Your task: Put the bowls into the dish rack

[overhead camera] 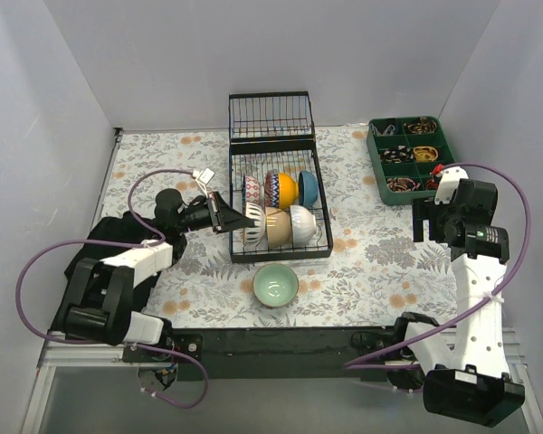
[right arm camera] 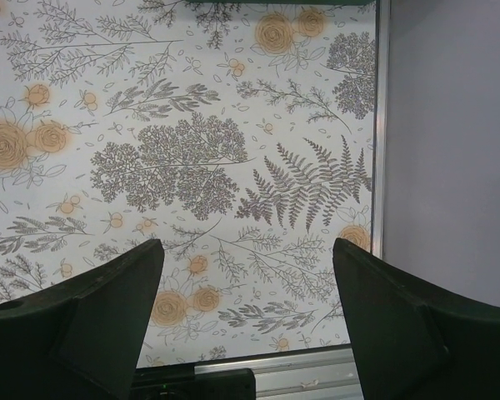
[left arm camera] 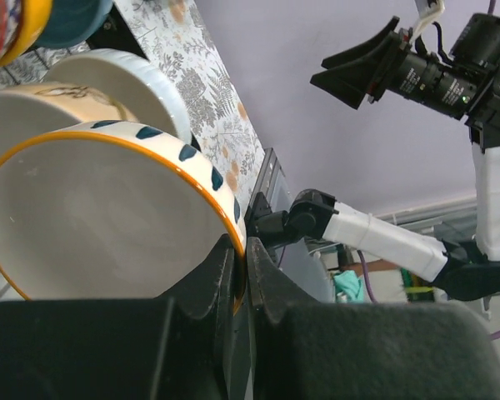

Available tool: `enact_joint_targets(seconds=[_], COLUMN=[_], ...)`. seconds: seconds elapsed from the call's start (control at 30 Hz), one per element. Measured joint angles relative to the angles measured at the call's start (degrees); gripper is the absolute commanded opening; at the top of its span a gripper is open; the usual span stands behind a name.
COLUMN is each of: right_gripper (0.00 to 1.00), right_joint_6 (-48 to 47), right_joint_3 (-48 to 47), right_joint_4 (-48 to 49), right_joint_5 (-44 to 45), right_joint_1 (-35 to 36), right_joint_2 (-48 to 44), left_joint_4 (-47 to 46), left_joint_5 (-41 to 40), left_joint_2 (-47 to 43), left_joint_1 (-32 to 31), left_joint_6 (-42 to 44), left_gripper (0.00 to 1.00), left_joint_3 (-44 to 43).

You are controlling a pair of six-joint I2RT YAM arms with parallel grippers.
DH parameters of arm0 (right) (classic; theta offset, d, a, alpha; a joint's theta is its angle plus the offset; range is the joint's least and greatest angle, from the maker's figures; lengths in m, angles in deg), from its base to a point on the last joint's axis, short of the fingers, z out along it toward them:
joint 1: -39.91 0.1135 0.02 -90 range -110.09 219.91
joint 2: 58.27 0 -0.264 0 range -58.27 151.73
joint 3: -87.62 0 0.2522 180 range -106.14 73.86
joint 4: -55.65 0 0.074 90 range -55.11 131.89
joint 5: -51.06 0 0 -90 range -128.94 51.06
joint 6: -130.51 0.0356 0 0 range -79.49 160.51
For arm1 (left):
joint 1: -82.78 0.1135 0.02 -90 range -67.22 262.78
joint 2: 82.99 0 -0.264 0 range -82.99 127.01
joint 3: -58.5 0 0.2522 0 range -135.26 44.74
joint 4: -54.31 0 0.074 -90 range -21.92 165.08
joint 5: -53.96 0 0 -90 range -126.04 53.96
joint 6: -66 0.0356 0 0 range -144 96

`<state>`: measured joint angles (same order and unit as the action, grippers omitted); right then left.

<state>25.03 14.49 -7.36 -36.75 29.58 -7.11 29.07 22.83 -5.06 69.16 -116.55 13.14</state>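
Nearest, a black rail [overhead camera: 281,342] along the bench's front edge carries both arm bases. The bench [overhead camera: 371,262] is covered in a pale cloth printed with grey ferns and orange flowers, and plain pale walls [overhead camera: 281,45] enclose it on three sides. A pale green round bowl [overhead camera: 276,286] sits upright on the cloth just in front of the black wire dish rack [overhead camera: 281,257]. The left arm [overhead camera: 131,262] reaches to the rack's left side, its jaws pinched tight on the rim of a white bowl with an orange edge and dark blue marks [left arm camera: 100,225], held on edge beside a cream bowl [overhead camera: 277,224] and a white bowl [overhead camera: 301,221]. Behind these stand red-patterned [overhead camera: 252,190], yellow-orange [overhead camera: 282,188] and blue [overhead camera: 308,187] bowls. The right arm [overhead camera: 475,271] hangs over the bench's right edge, jaws spread wide around nothing. Farther back are the rack's grid end section [overhead camera: 270,116] and a green compartment tray [overhead camera: 376,163], whose compartments hold coiled bands and cords. Whether the held bowl rests on the prongs cannot be told.
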Motion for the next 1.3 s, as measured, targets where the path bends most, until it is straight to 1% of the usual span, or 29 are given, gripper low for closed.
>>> enact_joint_targets(seconds=[0.17,0.3,0.47,0.67,0.73,0.8,0.9,1.07,1.3], right_gripper=[0.90,0.90,0.90,0.89,0.89,0.89,0.89,0.89,0.89], right_joint_6=[-0.39,-0.81,-1.16,-1.51,-1.75,-2.01,-2.54,-2.89,-3.34], right_joint_3=[-1.42,-2.10,-2.47,-4.55,-5.31,-5.75,-6.03,-6.60,-8.98], right_joint_4=[-0.57,-0.63,-0.81,-1.05,-1.20,-1.25,-1.27,-1.36,-1.68], right_joint_5=[-0.02,-0.09,-0.42,-0.44,-0.42,-0.42,-0.44,-0.46,-0.44], right_joint_1=[-0.61,-0.94,-1.31,-1.62,-1.70,-1.73,-1.97,-2.23,-2.47], right_joint_2=[1.46,2.67,4.07,6.36,7.15,7.78,8.59,10.27,13.05], left_joint_4=[-7.45,-11.34,-17.31,-27.30,-30.84,-33.29,-35.23,-38.05,-38.97], left_joint_5=[-1.44,-2.12,-2.47,-0.94,-0.02,1.18,2.34,2.40,1.64], left_joint_2=[5.14,7.87,13.94,22.82,26.67,28.65,30.67,32.44,33.07], left_joint_1=[0.17,0.17,0.17,0.17,0.17,0.17,0.15,-0.28,-0.48], left_joint_6=[-4.79,-6.19,-7.45,-12.00,-15.61,-18.08,-20.37,-22.43,-23.80], left_gripper=[0.00,0.00,0.00,0.00,0.00,0.00,0.00,0.00,0.00], left_joint_3=[2.62,3.17,3.10,0.92,-0.48,-1.64,-3.10,-3.19,-3.30])
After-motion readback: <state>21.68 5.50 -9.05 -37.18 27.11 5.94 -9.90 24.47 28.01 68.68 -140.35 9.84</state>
